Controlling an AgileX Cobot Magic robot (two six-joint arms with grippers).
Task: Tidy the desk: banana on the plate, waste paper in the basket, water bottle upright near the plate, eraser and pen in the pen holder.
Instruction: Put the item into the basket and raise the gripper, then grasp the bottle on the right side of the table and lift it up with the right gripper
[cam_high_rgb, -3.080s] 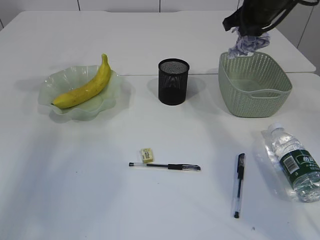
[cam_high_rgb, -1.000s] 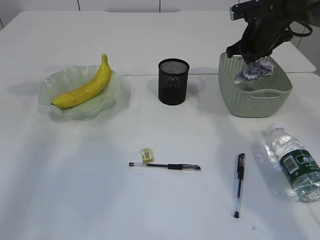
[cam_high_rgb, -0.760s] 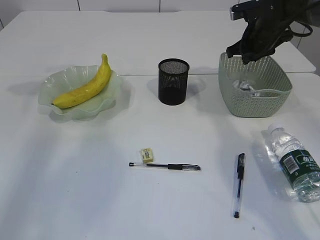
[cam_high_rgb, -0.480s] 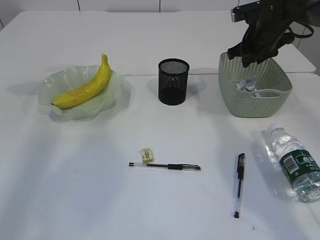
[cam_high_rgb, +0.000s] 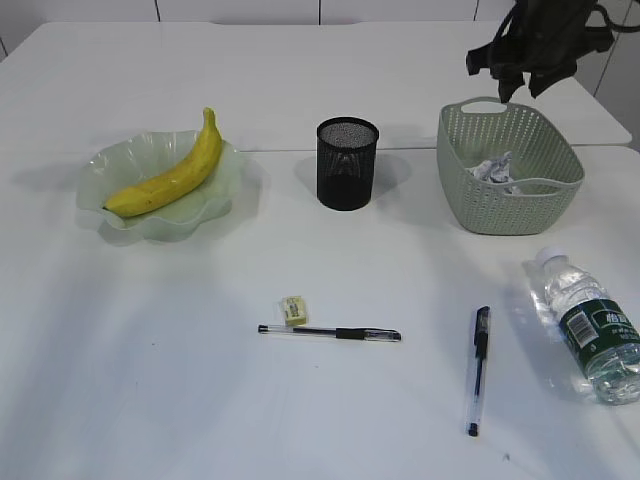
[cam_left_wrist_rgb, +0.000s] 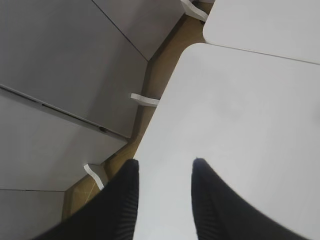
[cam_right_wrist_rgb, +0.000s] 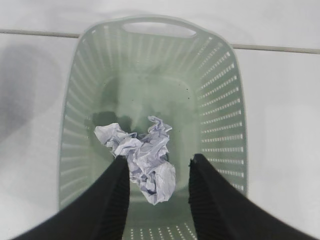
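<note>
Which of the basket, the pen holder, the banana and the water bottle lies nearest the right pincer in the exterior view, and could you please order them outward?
From the right pincer, at top right:
1. Basket, just below it, with the waste paper inside.
2. Pen holder, to its left at centre.
3. Water bottle, lying at the near right edge.
4. Banana, on the plate at far left.

Banana (cam_high_rgb: 172, 175) on plate (cam_high_rgb: 112, 160) far left, pen holder (cam_high_rgb: 347, 163) centre, paper (cam_high_rgb: 496, 170) in basket (cam_high_rgb: 508, 210) right, eraser (cam_high_rgb: 293, 309) touching pen (cam_high_rgb: 330, 332) nearer.
</note>
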